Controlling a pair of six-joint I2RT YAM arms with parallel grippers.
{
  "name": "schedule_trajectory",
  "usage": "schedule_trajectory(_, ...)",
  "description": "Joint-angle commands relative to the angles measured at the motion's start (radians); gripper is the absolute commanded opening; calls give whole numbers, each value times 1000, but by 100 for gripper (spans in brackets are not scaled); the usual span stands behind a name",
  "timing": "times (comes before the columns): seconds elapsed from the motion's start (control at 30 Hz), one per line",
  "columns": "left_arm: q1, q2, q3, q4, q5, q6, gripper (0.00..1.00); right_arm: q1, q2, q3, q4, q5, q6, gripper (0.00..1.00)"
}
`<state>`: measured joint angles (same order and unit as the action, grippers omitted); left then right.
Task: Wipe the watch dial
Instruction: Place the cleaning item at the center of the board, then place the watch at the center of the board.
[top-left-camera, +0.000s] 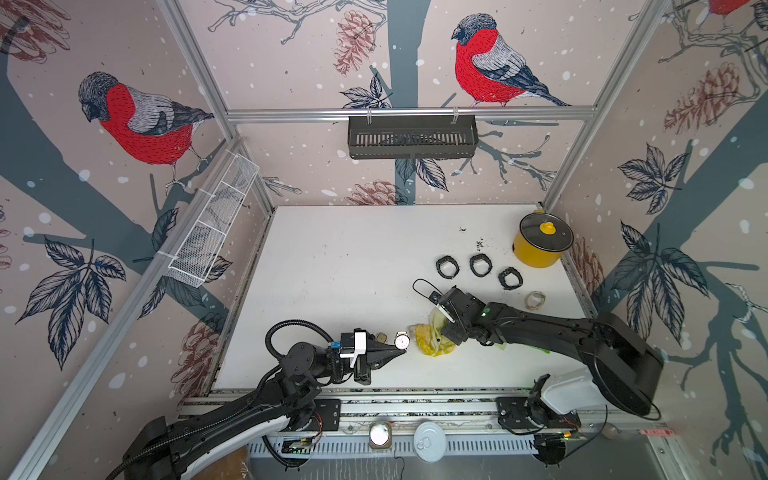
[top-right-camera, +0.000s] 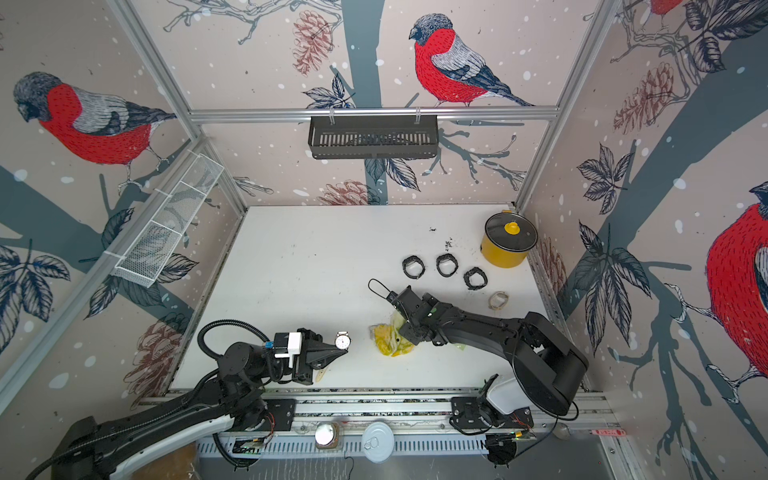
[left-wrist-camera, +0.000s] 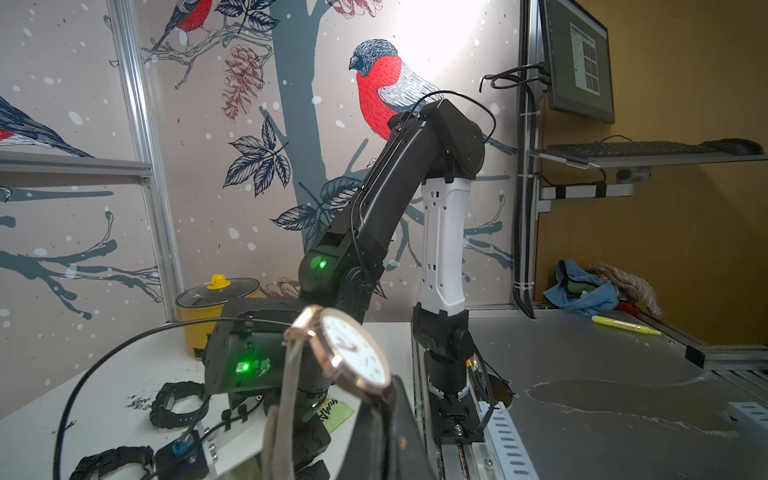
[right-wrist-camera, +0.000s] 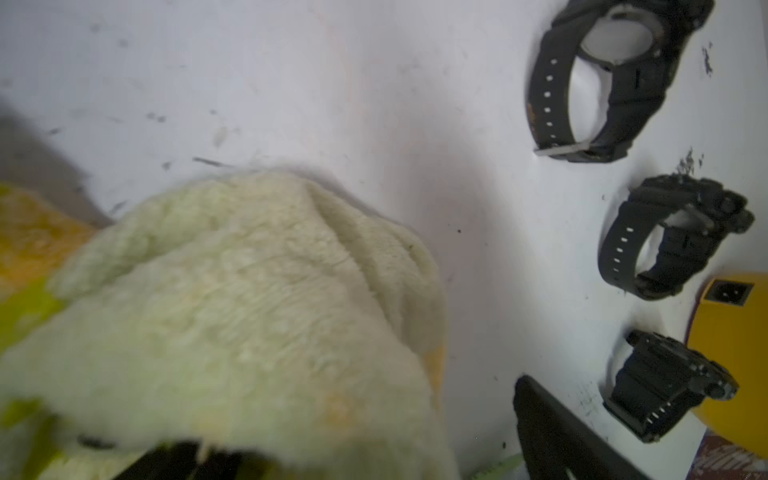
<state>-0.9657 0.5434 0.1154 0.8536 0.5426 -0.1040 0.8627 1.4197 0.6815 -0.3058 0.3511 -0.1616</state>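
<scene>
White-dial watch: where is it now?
In both top views the white-dial watch is at the tip of the shut left gripper, at the front of the table, yellow cloth to its right.

Enclosure: walls (top-left-camera: 291, 62) papered with bullfinches and pinecones, aluminium frame rail (top-left-camera: 407, 114), white tabletop (top-left-camera: 332, 270), black slotted shelf (top-left-camera: 411, 139), white wire basket (top-left-camera: 212, 224).

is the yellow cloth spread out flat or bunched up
Bunched up: the yellow cloth sits in a crumpled heap on the table, and the right wrist view shows raised folds.
</scene>
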Motion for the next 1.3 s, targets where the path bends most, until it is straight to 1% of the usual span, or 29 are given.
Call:
schedule_trajectory(0.0,-1,-3,-1,13,-18,20,0,9,-113,-9,10,-90,-21,99)
schedule_trajectory(0.1,0,-3,-7,18,-15,21,0,7,-302,-37,81,-166,-55,99)
schedule_trajectory(0.2,-1,-7,-8,27,-8,25,0,5,-477,-79,160,-239,-117,99)
schedule_trajectory(0.23,-1,-8,-10,29,-1,30,0,6,-530,-100,189,-288,-155,100)
schedule_trajectory(0.3,0,-5,-13,36,15,39,0,8,-631,-162,283,-421,-229,98)
schedule_trajectory(0.33,-1,-4,-14,39,21,42,0,10,-688,-201,347,-507,-251,97)
schedule_trajectory(0.37,-1,1,-18,46,32,45,0,18,-729,-240,435,-580,-241,95)
schedule_trajectory(0.43,-1,10,-25,69,69,49,0,26,-776,-303,618,-680,-185,92)
schedule_trajectory(0.47,-1,16,-28,90,89,48,0,31,-781,-331,710,-730,-158,88)
schedule_trajectory(0.53,-1,31,-28,111,102,45,0,42,-764,-353,813,-818,-140,80)
schedule_trajectory(0.57,-1,37,-27,113,99,46,0,51,-752,-353,842,-835,-137,79)
schedule_trajectory(0.63,0,45,-23,111,113,50,0,83,-719,-350,880,-830,-152,72)
schedule_trajectory(0.77,-3,52,-24,137,147,48,0,157,-668,-361,1001,-813,-156,70)
schedule_trajectory(0.87,-5,68,-26,146,162,61,0,182,-614,-357,1085,-839,-123,69)
schedule_trajectory(0.93,-6,81,-28,162,177,63,0,200,-566,-342,1116,-859,-116,65)
schedule_trajectory(1.0,-10,90,-26,179,196,57,0,216,-526,-339,1157,-852,-109,62)
schedule_trajectory(1.07,-11,96,-20,182,211,55,0,225,-492,-338,1202,-844,-103,54)
schedule_trajectory(1.17,-16,96,-18,177,215,55,0,237,-450,-325,1239,-885,-97,51)
schedule_trajectory(1.23,-16,92,-25,182,211,56,0,248,-430,-309,1238,-908,-106,40)
schedule_trajectory(1.27,-16,89,-26,183,208,56,0,250,-425,-303,1235,-920,-111,39)
